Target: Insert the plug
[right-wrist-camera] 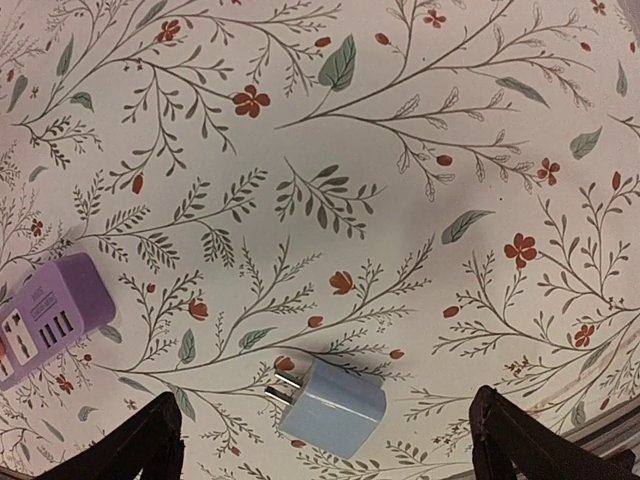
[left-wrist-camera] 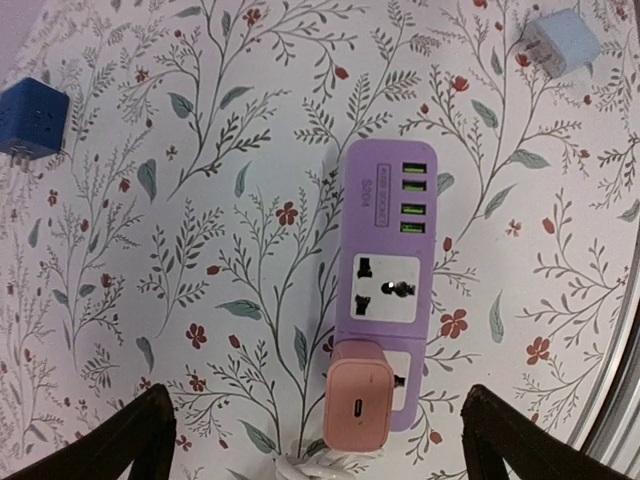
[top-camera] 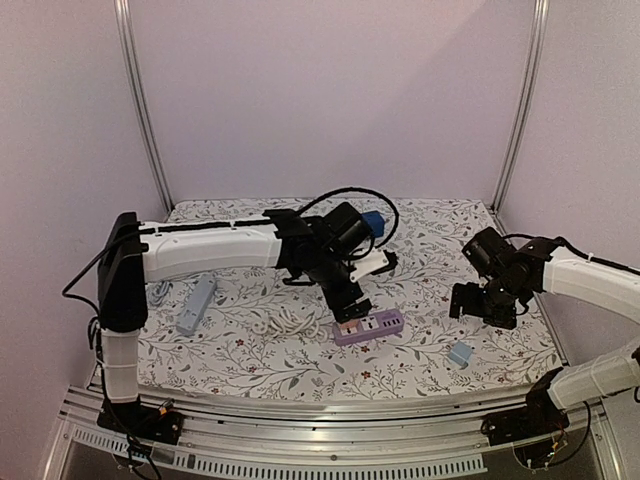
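Observation:
A purple power strip (top-camera: 372, 326) lies on the flowered cloth at the middle front, and a pink plug (top-camera: 348, 328) sits in its socket at the left end. In the left wrist view the pink plug (left-wrist-camera: 358, 402) stands in the near socket of the strip (left-wrist-camera: 385, 250), USB port facing up. My left gripper (top-camera: 352, 300) hovers just above it, open (left-wrist-camera: 318, 420), its fingers wide on either side and apart from the plug. My right gripper (top-camera: 480, 303) hangs open (right-wrist-camera: 325, 420) over a loose light blue plug (right-wrist-camera: 333, 407) lying on its side.
A dark blue plug (left-wrist-camera: 32, 118) lies behind the left arm. A pale blue power strip (top-camera: 197, 304) lies at the left, and a white cable (top-camera: 290, 320) coils beside the purple strip. The light blue plug (top-camera: 460, 353) lies near the cloth's front right edge.

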Robot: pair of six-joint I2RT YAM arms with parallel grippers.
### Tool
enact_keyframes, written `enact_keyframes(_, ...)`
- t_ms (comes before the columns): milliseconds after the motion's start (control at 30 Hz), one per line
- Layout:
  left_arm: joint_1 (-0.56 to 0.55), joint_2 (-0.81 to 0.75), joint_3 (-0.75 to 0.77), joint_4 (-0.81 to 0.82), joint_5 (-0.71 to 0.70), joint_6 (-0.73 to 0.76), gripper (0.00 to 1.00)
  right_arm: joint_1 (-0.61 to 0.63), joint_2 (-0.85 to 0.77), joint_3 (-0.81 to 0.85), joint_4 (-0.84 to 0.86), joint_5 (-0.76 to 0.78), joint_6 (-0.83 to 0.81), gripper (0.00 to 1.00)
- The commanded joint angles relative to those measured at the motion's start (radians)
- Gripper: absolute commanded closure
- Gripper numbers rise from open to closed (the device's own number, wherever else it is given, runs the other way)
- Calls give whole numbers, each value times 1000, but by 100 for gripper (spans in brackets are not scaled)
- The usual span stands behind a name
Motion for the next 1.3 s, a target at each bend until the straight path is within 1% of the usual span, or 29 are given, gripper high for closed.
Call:
enact_keyframes(0, -9, -62, 40, 8, -21, -29, 1, -29, 42, 44, -75, -105, 14, 1)
enact_keyframes(133, -8, -80, 63, 8, -50, -61, 0, -40, 75, 50, -119, -176, 9, 1)
enact_keyframes(233, -8, -96, 78, 3, -59, -79, 1, -43, 81, 44, -142, -194, 27, 1)
enact_keyframes(433, -8, -148, 47, 58, -92, -83, 1, -55, 112, 10, -97, -284, 30, 1)
enact_keyframes(700, -4, -175, 41, 90, -161, -93, 1, -79, 139, -38, -51, -311, 51, 6)
enact_keyframes(933, -3, -257, -57, 203, -197, -23, 1, -88, 159, -82, 7, -330, 55, 10)
enact_keyframes(1067, -2, -276, -64, 211, -200, 8, 1, -88, 167, -95, 27, -334, 57, 12)
enact_keyframes(1267, -2, -283, -68, 203, -182, 14, 1, -88, 181, -100, 46, -333, 58, 14)
